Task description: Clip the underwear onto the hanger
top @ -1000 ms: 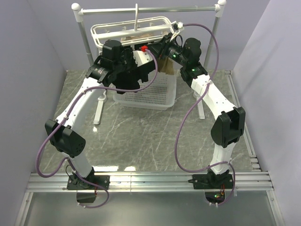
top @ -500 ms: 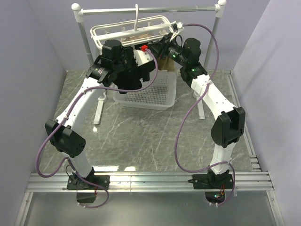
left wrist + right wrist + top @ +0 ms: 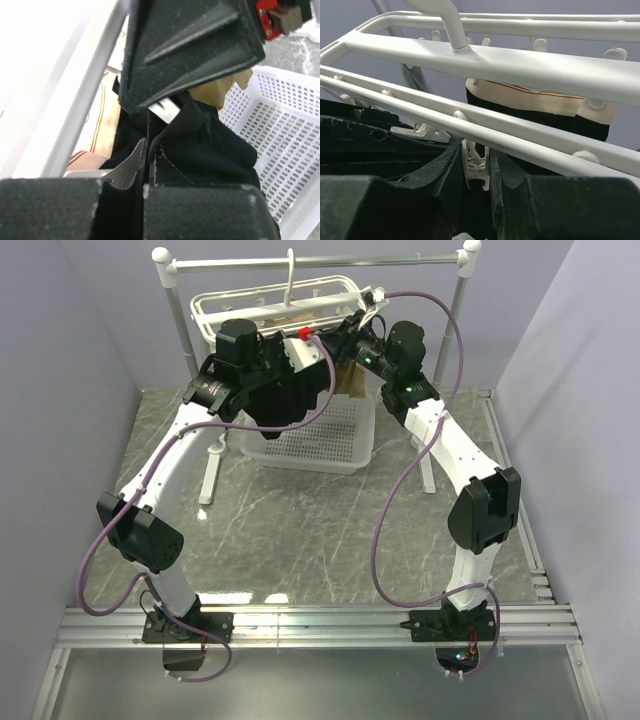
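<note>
Arms raised, left claw clamps underwear at hanger.

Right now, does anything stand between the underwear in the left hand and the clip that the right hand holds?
Nothing visible does. The left hand is shut on the underwear, the right hand squeezes a clip peg under the hanger, and the tan garment hangs on a farther bar.
</note>
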